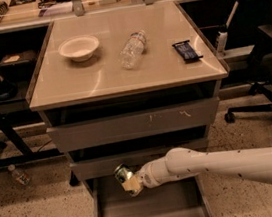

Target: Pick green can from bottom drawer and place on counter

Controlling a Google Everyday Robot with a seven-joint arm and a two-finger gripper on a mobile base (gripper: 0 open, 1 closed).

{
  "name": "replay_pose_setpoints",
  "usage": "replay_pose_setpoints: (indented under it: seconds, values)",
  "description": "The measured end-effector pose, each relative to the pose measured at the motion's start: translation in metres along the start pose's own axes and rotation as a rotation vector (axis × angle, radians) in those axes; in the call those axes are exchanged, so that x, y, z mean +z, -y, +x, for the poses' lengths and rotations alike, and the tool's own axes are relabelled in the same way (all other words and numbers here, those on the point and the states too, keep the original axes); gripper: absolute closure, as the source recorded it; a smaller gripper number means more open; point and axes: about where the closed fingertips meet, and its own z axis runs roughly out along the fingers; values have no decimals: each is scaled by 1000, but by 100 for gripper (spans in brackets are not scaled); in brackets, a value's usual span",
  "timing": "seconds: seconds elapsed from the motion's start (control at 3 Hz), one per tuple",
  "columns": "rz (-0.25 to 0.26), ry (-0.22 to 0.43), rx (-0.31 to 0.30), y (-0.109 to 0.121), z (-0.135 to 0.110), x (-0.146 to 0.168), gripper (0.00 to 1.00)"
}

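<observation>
The small cylindrical green can (122, 173), silver rim uppermost, is clasped in the claw (130, 183), whose pale fingers are closed on its lower end and partly hiding it. It is held tilted above the flat grey metal floor of the open bottom drawer (150, 212), whose front is cut off. On the glossy beige tabletop (166, 73) a round bowl (79, 48), a clear bottle (133, 49) lying flat and a dark bar (187, 51) are seen.
</observation>
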Motion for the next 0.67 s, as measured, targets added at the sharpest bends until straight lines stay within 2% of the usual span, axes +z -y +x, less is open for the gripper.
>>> replay_pose_setpoints:
  seconds: [0.33, 0.67]
  values:
    - [0, 0, 0, 0, 0, 0, 100]
    - [27, 36, -75, -17, -30, -20, 100]
